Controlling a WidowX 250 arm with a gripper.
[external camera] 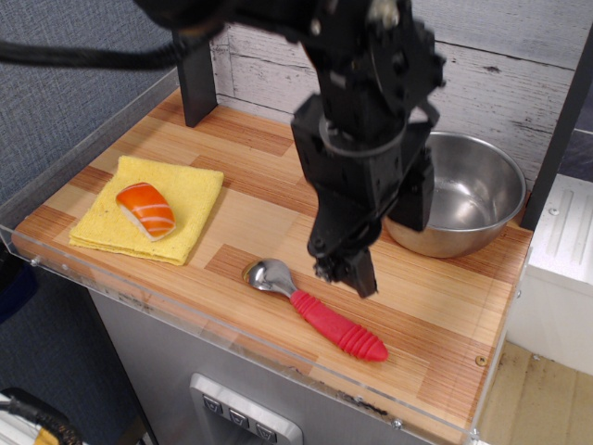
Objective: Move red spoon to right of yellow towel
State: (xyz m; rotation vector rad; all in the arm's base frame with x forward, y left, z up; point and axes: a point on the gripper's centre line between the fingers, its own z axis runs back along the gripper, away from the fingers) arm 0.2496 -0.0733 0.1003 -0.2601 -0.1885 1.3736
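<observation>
Red spoon [315, 310] lying free on the wooden counter [445, 315], lower centre of frame.
Its silver bowl points left, its ribbed handle runs toward lower right. The gripper [345, 269] hangs just above, holding nothing; its jaws are wide open. The yellow towel [190, 195] lies at left, bearing a sushi piece [145, 209]; a steel bowl [459, 190] sits at right.

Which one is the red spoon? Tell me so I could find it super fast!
Look at the wooden table, near its front edge, to the right of the yellow towel. The red spoon lies flat there, just below the black pincer. Nothing else has its shiny silver scoop and bumpy red handle; the orange-and-white sushi piece sits on the towel.
</observation>
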